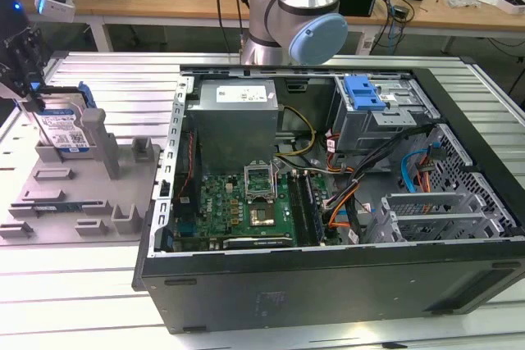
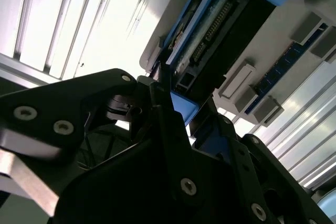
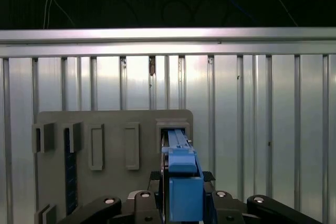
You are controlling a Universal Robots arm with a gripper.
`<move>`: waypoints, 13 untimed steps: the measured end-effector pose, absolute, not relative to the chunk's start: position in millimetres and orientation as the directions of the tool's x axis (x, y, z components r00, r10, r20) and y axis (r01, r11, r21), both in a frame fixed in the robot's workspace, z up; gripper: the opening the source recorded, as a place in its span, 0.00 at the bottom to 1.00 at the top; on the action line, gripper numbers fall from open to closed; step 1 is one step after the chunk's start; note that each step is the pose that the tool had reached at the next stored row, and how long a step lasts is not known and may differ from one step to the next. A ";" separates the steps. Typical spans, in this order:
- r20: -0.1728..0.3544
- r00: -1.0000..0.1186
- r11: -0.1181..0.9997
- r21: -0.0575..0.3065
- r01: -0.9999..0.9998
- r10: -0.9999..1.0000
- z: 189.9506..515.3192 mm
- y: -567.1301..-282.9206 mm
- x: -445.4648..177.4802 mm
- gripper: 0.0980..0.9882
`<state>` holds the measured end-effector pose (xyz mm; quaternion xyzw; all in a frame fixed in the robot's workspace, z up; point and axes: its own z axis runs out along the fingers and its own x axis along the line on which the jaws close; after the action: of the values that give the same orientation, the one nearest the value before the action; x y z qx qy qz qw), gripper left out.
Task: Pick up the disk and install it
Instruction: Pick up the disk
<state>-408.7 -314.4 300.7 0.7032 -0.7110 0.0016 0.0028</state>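
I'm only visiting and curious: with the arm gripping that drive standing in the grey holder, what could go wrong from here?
The fingers pinch only the narrow blue edge of the disk, so it might tilt or slip. The disk stands in a slot of the grey fixture plate, so it could snag there.

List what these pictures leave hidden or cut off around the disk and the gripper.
Exterior view: the left edge cuts off part of the gripper.
Exterior view: a holder on the fixture plate hides the bottom edge of the disk.
Second wrist view: the gripper's dark body covers the disk's near end.
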 end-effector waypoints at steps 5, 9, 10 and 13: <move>0.006 -0.011 0.011 0.002 -1.000 -1.000 299.8 -314.4 -408.8 0.33; 0.006 -0.011 0.011 0.002 -1.000 -1.000 299.7 -314.4 -408.8 0.31; 0.006 -0.011 0.011 0.002 -1.000 -1.000 299.7 -314.4 -408.8 0.31; 0.006 -0.011 0.011 0.002 -1.000 -1.000 299.7 -314.4 -408.8 0.30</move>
<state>-408.8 -314.4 299.7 0.7032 -0.7110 0.0016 0.0027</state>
